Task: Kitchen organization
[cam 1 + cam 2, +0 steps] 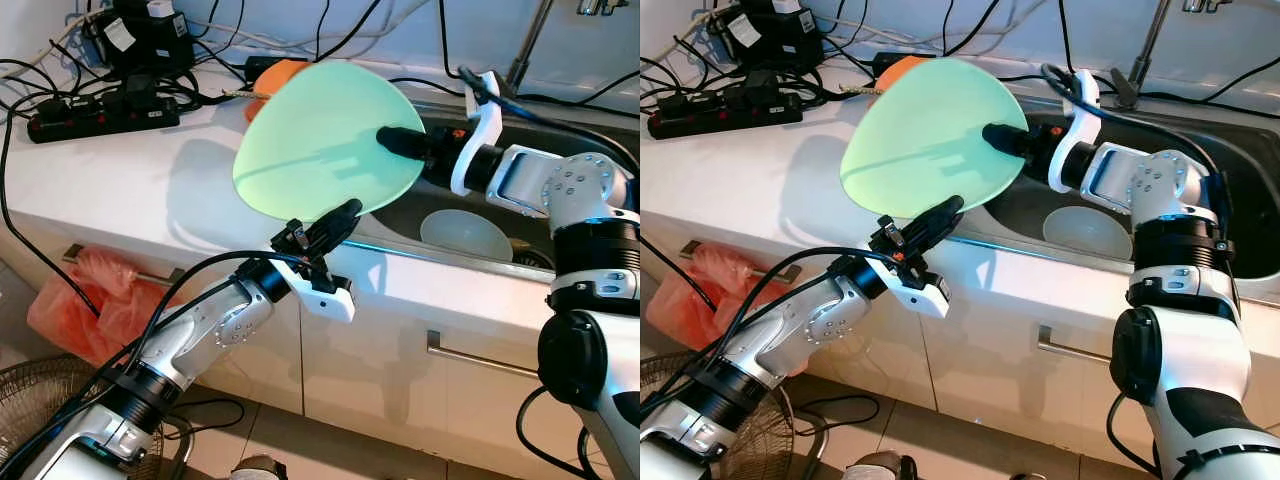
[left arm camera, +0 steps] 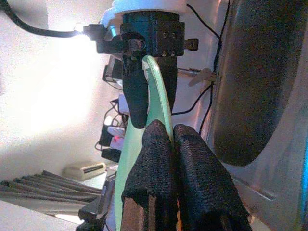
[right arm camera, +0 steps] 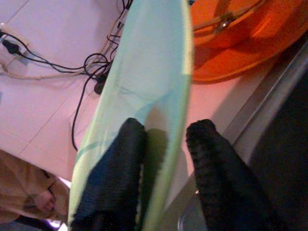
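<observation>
A pale green plate (image 1: 320, 130) is held tilted on edge in the air above the white counter (image 1: 150, 190), just left of the sink. My left gripper (image 1: 335, 222) comes up from below and is shut on the plate's lower rim; in the left wrist view its fingertips (image 2: 159, 139) press together with the rim between them. My right gripper (image 1: 395, 140) reaches in from the sink side and straddles the plate's right rim. In the right wrist view one finger (image 3: 115, 178) lies against the plate (image 3: 149, 86), while the other stands apart from the rim with a gap.
An orange dish (image 1: 275, 75) sits on the counter behind the plate. A white bowl (image 1: 465, 235) lies in the steel sink (image 1: 420, 190). A power strip (image 1: 100, 115) and cables crowd the back left. A red bag (image 1: 80, 300) and a fan (image 1: 40, 400) stand below.
</observation>
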Motion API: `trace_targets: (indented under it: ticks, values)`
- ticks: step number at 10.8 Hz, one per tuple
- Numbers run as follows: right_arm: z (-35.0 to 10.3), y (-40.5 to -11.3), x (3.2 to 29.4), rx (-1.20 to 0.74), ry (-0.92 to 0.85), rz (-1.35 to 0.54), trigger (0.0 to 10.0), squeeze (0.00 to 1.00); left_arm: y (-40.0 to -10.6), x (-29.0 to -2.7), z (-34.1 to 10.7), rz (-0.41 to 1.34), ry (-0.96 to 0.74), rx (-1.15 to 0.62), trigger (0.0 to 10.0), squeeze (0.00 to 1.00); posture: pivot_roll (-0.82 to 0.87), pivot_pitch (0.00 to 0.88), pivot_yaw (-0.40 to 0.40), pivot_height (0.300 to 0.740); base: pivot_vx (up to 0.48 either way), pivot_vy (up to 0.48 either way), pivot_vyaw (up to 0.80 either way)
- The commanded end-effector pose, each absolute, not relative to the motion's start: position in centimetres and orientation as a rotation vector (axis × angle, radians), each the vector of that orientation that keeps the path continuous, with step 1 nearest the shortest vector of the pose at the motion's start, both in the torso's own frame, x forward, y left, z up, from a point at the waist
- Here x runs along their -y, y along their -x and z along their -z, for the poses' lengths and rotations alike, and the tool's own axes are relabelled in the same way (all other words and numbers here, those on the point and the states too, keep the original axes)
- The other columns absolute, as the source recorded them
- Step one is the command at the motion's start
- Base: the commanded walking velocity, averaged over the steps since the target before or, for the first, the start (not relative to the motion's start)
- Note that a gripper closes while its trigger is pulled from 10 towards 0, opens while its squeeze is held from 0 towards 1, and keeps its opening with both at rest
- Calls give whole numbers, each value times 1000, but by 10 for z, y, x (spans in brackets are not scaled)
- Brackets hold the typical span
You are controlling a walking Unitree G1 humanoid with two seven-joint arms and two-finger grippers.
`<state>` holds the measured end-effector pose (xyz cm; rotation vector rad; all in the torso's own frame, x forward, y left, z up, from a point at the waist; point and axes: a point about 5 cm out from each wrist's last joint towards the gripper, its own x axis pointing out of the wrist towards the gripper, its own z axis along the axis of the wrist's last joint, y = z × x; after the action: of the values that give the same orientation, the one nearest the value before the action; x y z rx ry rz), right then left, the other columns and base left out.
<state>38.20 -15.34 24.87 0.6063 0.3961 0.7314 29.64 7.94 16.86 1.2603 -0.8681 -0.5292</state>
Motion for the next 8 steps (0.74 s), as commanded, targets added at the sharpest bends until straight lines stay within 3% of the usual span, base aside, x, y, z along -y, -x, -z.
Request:
trace_targets:
  ticks: [1,5,6,7,8]
  values:
    - [-249,-381,152,-418,-610,-727,0,0,-293,-74,-182,495,-1219,966,0,0,225,44,3,740,0,0,0]
    - [-247,-379,152,-435,-623,-734,0,0,-293,-75,-177,513,-1217,961,0,0,225,41,0,740,0,0,0]
    - [-246,-379,152,-438,-622,-734,0,0,-292,-75,-178,515,-1182,958,4275,1000,225,41,-1,740,0,0,0]
    - [-245,-378,152,-441,-620,-737,0,0,-292,-75,-179,513,-1159,958,10000,1000,226,41,-1,740,0,0,0]
    - [-245,-378,151,-441,-620,-737,0,0,-292,-75,-179,510,-1157,962,10000,1000,227,41,-1,740,0,0,0]
